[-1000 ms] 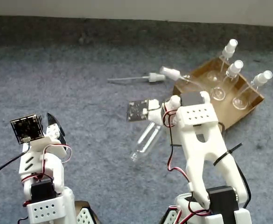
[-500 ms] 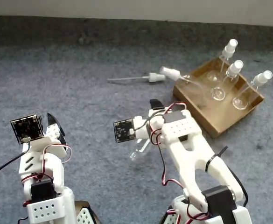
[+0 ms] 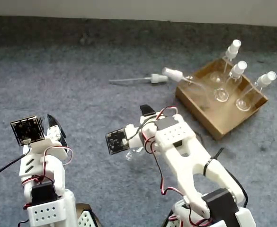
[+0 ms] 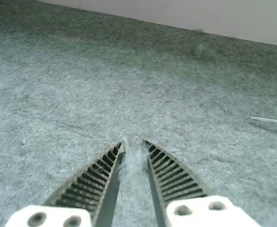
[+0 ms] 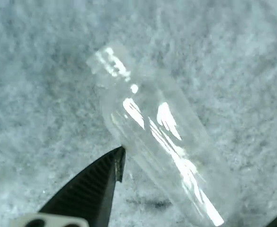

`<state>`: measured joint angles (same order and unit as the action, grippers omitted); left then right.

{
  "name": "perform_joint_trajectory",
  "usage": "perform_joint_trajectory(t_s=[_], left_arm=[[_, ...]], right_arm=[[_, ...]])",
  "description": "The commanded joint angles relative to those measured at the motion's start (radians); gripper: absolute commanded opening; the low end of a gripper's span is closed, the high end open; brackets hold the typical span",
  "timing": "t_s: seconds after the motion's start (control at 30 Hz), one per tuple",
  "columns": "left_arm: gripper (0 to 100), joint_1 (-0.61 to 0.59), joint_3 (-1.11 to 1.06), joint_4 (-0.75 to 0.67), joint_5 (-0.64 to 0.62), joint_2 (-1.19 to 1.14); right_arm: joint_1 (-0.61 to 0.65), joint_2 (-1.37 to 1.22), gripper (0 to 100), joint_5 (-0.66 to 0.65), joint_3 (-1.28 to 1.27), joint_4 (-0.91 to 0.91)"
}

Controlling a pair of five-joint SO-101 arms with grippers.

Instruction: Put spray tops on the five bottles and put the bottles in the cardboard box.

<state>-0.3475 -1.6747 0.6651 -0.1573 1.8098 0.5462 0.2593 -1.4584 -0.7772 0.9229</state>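
Observation:
A clear bottle without a top [image 5: 162, 137] lies on its side on the grey carpet. Under my right arm [image 3: 176, 137] in the high view, just its neck end [image 3: 131, 155] peeks out. My right gripper [image 5: 200, 184] is open and straddles the bottle, one black finger [image 5: 98, 187] close beside it. A loose spray top [image 3: 153, 79] with a long tube lies on the carpet left of the cardboard box [image 3: 202, 111]. My left gripper [image 4: 133, 143] hovers low over bare carpet at the front left, fingers nearly together and holding nothing.
In the box, three topped bottles [image 3: 236, 70] stand upright and another [image 3: 176, 74] leans over its left edge. The spray top's thin tube [image 4: 271, 120] lies far ahead of the left gripper. Open carpet stretches across the left and middle.
My right arm has swung left and toward the front, coming down over the lying bottle, which it now mostly covers. The left arm has not moved.

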Motion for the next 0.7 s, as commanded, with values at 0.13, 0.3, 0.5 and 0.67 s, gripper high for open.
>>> perform_joint_trajectory(t_s=[0.13,0.3,0.5,0.67], left_arm=[[1,0.016,-0.021,0.000,-0.005,0.002],[1,0.016,-0.021,0.000,-0.005,0.002],[1,0.016,-0.021,0.000,-0.005,0.002],[1,0.016,-0.021,0.000,-0.005,0.002]], right_arm=[[0.058,-0.228,46.4,0.104,0.091,-0.051],[0.054,-0.346,46.2,0.270,0.271,-0.048],[0.056,-0.348,28.1,0.394,0.335,-0.047],[0.058,-0.348,10.8,0.428,0.331,-0.025]])
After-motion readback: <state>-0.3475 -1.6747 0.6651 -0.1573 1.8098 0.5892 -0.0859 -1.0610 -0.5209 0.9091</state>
